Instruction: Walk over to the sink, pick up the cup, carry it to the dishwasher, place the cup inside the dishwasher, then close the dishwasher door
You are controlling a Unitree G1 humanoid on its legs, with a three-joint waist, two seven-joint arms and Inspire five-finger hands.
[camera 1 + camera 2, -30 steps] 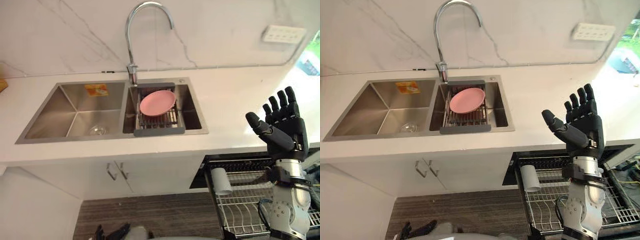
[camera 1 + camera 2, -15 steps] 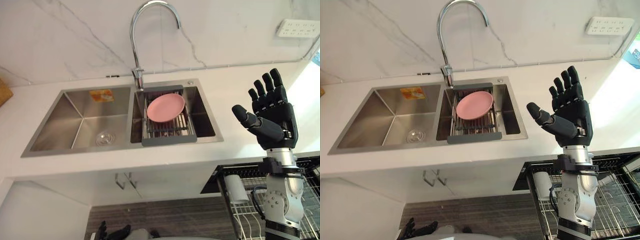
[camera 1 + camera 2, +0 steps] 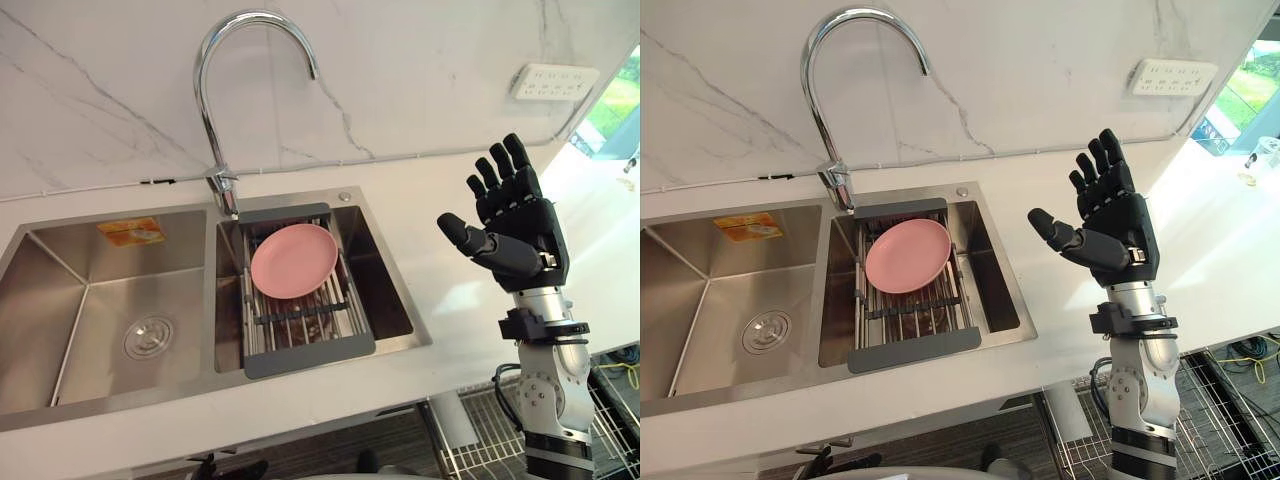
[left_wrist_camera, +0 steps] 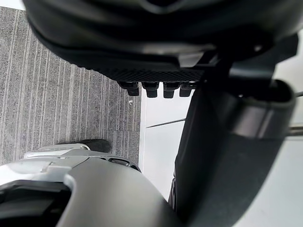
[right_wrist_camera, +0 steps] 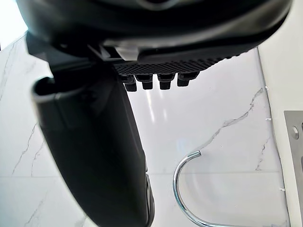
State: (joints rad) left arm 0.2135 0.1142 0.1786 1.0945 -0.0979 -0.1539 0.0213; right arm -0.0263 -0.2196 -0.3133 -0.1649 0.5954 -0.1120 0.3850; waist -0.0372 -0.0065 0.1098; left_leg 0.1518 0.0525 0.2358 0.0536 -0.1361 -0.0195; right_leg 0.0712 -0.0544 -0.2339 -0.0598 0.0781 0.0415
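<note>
A white cup (image 3: 454, 421) lies on its side in the pulled-out wire rack (image 3: 1080, 455) of the dishwasher, below the counter edge at the lower right. My right hand (image 3: 520, 228) is raised over the white counter to the right of the sink, open with fingers straight up and thumb out, holding nothing. The steel double sink (image 3: 90, 300) has a bare left basin. My left hand (image 3: 228, 468) hangs low by the floor, and its wrist view shows the fingers (image 4: 154, 88) straight and empty.
A pink plate (image 3: 293, 260) rests on a drain rack (image 3: 305, 330) in the right basin, under the tall curved faucet (image 3: 214, 100). A marble wall with a socket strip (image 3: 553, 81) backs the white counter (image 3: 440, 195). Cabinet doors sit below the sink.
The whole picture has shifted: the sink now looks nearer and larger, and less of the dishwasher rack shows. My right hand stays raised and open.
</note>
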